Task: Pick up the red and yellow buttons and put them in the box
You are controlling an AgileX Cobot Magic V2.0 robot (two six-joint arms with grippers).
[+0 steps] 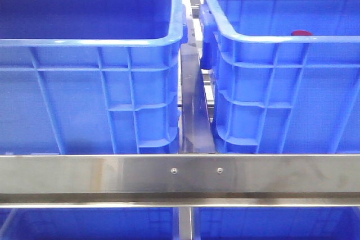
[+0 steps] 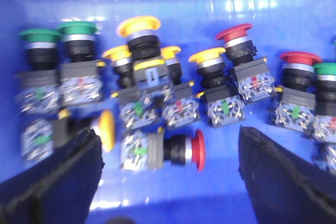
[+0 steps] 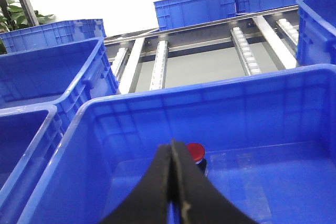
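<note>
In the left wrist view, several push buttons with red, yellow and green caps lie on a blue crate floor. My left gripper is open and empty just above them. A red button lies on its side between the fingers. A yellow button lies by one finger. My right gripper is shut and empty over the blue box. One red button stands on the box floor just beyond the fingertips. It also shows in the front view inside the right crate. Neither gripper shows in the front view.
A twin blue crate stands on the left, with a metal divider between the two. A steel rail runs across the front. More blue crates and roller tracks lie beyond the box.
</note>
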